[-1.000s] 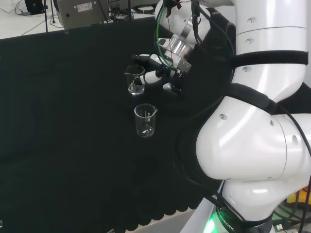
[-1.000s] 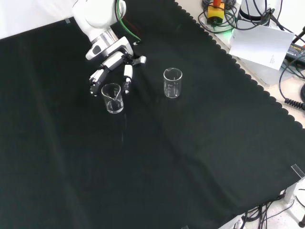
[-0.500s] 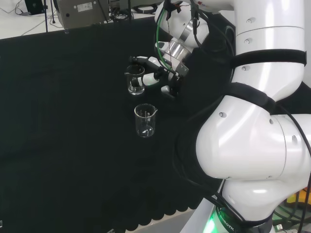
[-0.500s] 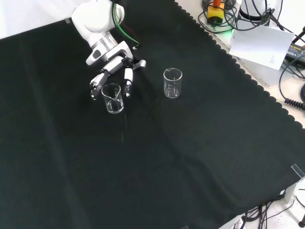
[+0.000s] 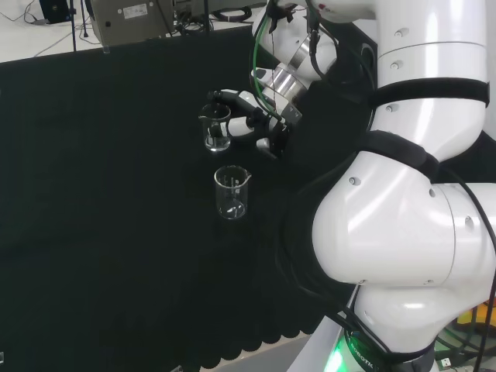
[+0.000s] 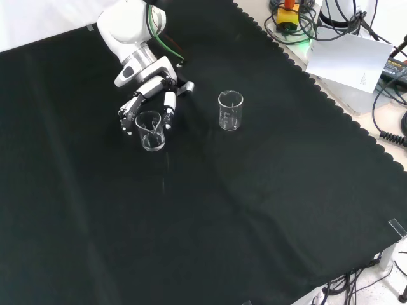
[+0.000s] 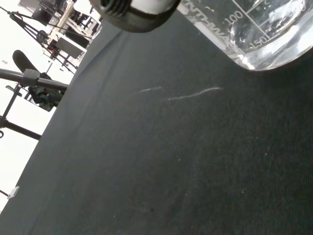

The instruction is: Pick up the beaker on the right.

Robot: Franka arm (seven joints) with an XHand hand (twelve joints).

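Observation:
Two clear glass beakers stand upright on the black cloth. One beaker (image 5: 217, 129) (image 6: 151, 131) stands right at my hand (image 5: 266, 125) (image 6: 151, 93). The hand's black and white fingers (image 6: 169, 105) reach down on both sides of this beaker's rim, only slightly bent, and I cannot tell if they touch the glass. The other beaker (image 5: 232, 193) (image 6: 230, 110) stands apart, nearer in the head view and to the right in the front view. In the wrist view the near beaker's base (image 7: 259, 34) with printed scale looms close beside a blurred fingertip (image 7: 137, 9).
The arm's big white links (image 5: 403, 201) stand at the right of the head view. Beyond the cloth's scalloped edge (image 6: 331, 101) lie a sheet of paper (image 6: 353, 60) and cables (image 6: 388, 108). A grey box (image 5: 132, 19) stands behind the bench.
The hand has closed in on the beaker beside it, its fingers now flanking the rim. Both beakers stay where they were.

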